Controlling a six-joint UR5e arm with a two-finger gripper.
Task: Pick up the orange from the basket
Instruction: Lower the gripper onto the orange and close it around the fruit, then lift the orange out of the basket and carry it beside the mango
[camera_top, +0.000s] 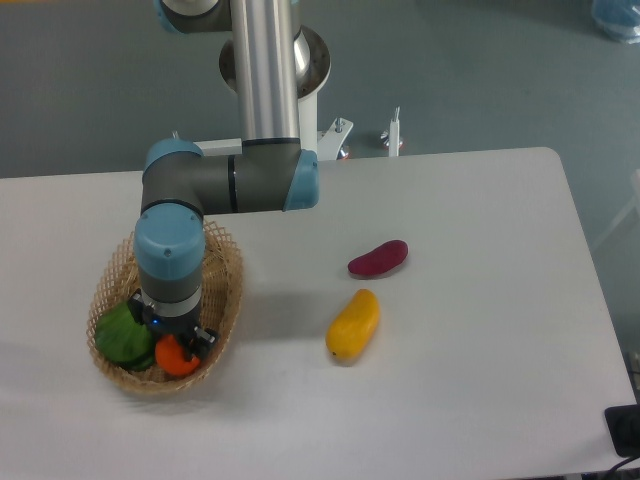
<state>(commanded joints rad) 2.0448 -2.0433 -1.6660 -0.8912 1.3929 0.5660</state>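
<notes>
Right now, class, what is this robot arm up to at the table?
The arm reaches down into the wicker basket at the table's left, its gripper right over the orange, which lies beside a green fruit. The fingers are in view, but whether they have closed on the orange cannot be told. The orange sits in the basket, not lifted. A yellow fruit and a purple one lie apart on the white table.

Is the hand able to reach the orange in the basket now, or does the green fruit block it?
Probably yes. The hand sits directly over the orange in the basket. The green fruit lies beside it on the left, not on top.
</notes>
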